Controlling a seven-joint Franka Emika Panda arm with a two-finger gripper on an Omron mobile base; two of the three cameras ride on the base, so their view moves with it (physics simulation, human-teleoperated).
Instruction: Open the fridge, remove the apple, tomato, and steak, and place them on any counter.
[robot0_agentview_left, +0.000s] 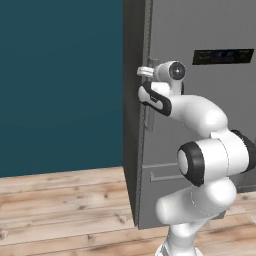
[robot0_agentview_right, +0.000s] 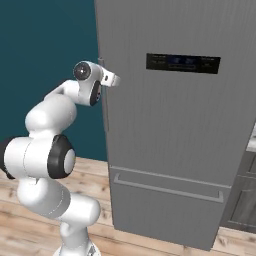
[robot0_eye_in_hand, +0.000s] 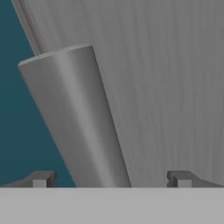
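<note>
Gripper (robot0_eye_in_hand: 111, 178) of the white jointed arm stands spread wide, its two small dark finger tips (robot0_eye_in_hand: 41, 178) apart at 7 and 5 o'clock in the hand view, with the long grey cylindrical door handle (robot0_eye_in_hand: 76, 122) rising between them. The handle runs tilted from 6 o'clock up toward 11 o'clock in that view, its flat pale end showing at the top; neither tip touches it, as far as can be seen. Nothing is pinched.

The tall grey fridge (robot0_agentview_left: 200, 125) with a brushed metal front fills the 12 to 4 o'clock part of the left base view; its door is shut. The small black display panel (robot0_agentview_left: 223, 56) sits at 1 o'clock on the door, and the bottom drawer (robot0_agentview_right: 165, 210) with its long horizontal bar lies at 6 o'clock in the right base view. In the left base view the hand (robot0_agentview_left: 147, 72) reaches the handle at the door's left edge, near 12 o'clock. In the right base view the hand (robot0_agentview_right: 110, 78) meets the same edge at 10 o'clock.

A dark teal wall (robot0_agentview_left: 60, 85) stands at 9 o'clock, and a pale wooden plank floor (robot0_agentview_left: 65, 210) spreads at 7 o'clock.
</note>
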